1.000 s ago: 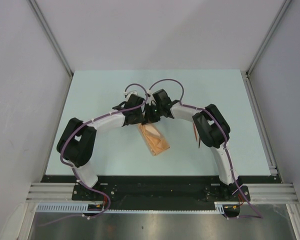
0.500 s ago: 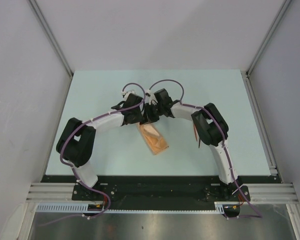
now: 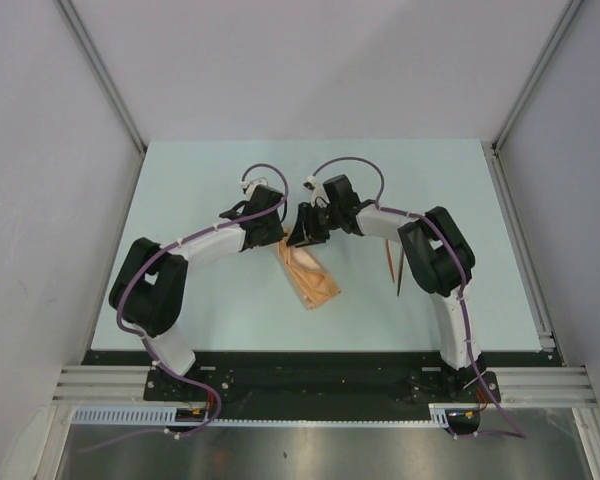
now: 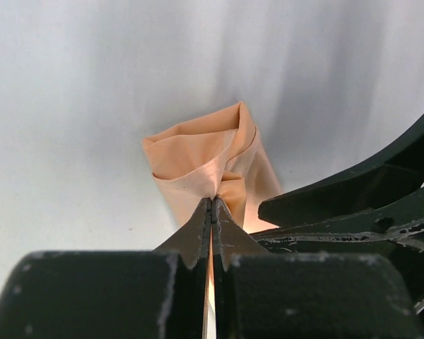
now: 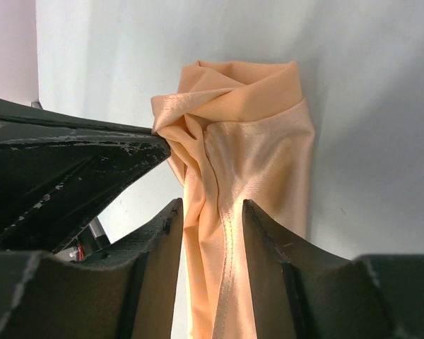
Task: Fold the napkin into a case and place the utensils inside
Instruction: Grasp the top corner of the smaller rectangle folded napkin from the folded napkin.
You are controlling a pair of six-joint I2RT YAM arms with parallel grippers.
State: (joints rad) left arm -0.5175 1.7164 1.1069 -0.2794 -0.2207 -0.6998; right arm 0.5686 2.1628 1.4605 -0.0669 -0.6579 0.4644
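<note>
1. Where the overhead camera looks down on the table [image 3: 180,180], the left end effector [image 3: 278,236] and the right end effector [image 3: 303,236] sit nearly tip to tip over the far end of the napkin [image 3: 312,280]. This peach-orange cloth is folded into a narrow strip that runs from them toward the arms' bases. The utensils [image 3: 391,262] lie on the table well to the right of the right end effector, just beside that arm's forearm and apart from the cloth.
2. From the left wrist, the left end effector is clamped tight on a pinch of the napkin's edge. The cloth bunches just beyond its tips, its layers raised into an open mouth. The right end effector's dark fingers show close beside the pinch, on the right.
3. From the right wrist, the right end effector's jaws stand parted, with the napkin's strip running through the gap. Whether the pads touch it cannot be told. The left end effector grips a gathered fold just ahead, coming from the left.
</note>
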